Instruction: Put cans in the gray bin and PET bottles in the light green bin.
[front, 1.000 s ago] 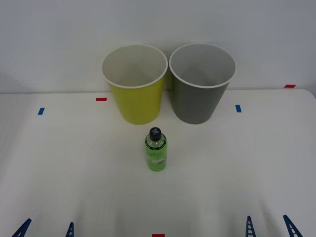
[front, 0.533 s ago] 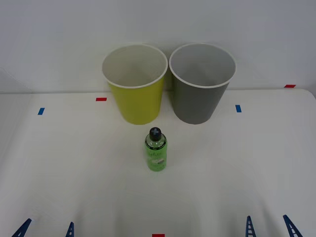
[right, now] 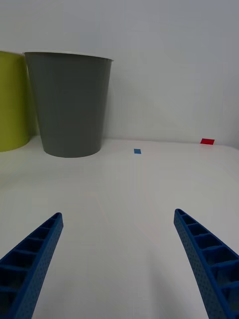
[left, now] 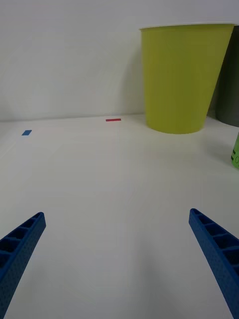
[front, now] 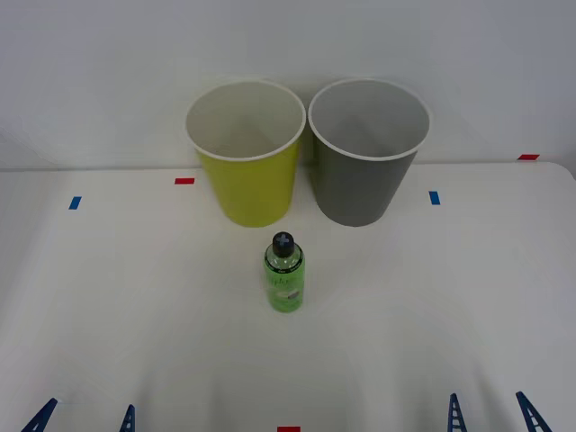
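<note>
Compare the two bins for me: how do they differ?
The light green bin has a yellow-green wall; the gray bin has a dark gray one. The green bin stands on the robot's left, the gray bin on its right. The bottle stands nearer the green bin than the gray. Both are upright, round, tapered, white-rimmed and look alike in size.

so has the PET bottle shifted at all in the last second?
No. The PET bottle stands upright at the same spot in front of the light green bin, with the same gap to the red tape mark.
</note>
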Controlling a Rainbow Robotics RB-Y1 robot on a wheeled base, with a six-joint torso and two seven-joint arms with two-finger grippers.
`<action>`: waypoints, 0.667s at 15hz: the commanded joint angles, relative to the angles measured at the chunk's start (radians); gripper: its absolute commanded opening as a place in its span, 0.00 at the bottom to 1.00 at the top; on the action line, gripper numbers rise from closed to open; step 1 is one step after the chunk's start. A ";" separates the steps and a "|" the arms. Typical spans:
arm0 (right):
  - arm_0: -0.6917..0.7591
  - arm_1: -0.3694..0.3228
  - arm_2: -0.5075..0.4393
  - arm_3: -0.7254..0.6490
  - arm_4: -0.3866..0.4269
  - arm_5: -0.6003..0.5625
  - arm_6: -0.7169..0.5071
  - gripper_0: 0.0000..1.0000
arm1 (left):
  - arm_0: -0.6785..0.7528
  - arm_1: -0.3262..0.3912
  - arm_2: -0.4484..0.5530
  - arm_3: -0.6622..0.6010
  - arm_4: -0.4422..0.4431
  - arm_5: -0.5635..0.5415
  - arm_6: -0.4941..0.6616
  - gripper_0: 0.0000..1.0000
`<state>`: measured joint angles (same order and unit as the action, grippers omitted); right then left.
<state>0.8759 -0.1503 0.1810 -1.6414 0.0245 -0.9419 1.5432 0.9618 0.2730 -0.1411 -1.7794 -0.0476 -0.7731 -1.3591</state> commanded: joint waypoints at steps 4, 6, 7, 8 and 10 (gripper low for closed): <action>0.000 0.000 0.000 0.000 0.000 0.000 0.000 0.77 | 0.000 0.000 0.000 0.000 0.000 0.000 0.000 1.00; 0.000 0.000 0.000 0.000 0.000 0.000 0.000 0.77 | 0.000 0.000 0.000 0.000 0.000 0.000 0.000 1.00; 0.000 0.000 0.000 0.000 0.000 0.000 0.000 0.77 | 0.000 0.000 0.000 0.000 0.000 0.000 0.000 1.00; 0.000 0.000 0.000 0.000 0.000 0.000 0.000 0.77 | 0.000 0.000 0.000 0.000 0.000 0.000 0.000 1.00; 0.000 0.000 0.000 0.000 0.000 0.000 0.000 0.77 | 0.000 0.000 0.000 0.000 0.000 0.000 0.000 1.00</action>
<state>0.8759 -0.1503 0.1810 -1.6414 0.0245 -0.9419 1.5432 0.9618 0.2730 -0.1411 -1.7794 -0.0476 -0.7731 -1.3591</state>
